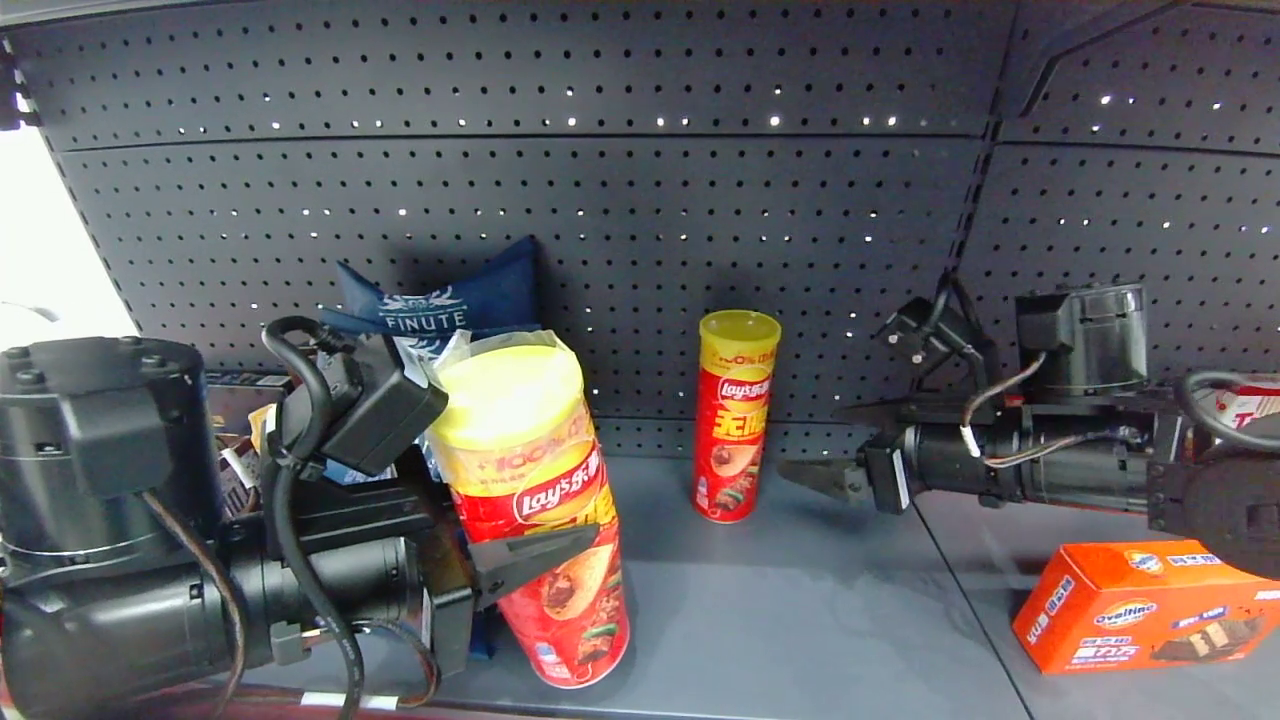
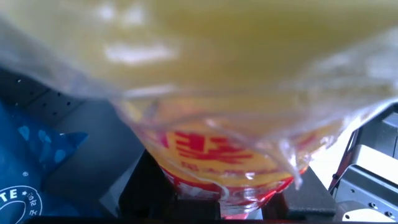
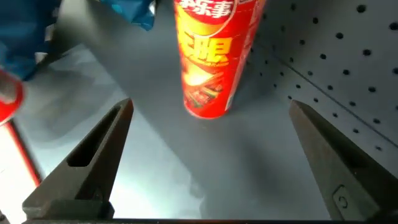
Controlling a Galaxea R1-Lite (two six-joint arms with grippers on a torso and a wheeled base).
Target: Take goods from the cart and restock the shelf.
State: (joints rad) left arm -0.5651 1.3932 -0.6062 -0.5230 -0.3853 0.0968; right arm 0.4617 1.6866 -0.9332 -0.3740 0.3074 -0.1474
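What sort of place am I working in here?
Likely a shop aisle: a grey metal shelf backed by dark perforated pegboard, stocked with snacks like a red cylindrical crisp can with yellow lid.

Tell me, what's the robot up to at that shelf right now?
Left gripper shut on the big chip can, tilted at the shelf front. Right gripper open, facing the small upright can, not touching. Orange box lies apart, farther right.

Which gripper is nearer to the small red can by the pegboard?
Right. The right gripper is open beside the small can; the left gripper, farther off, holds the large can.
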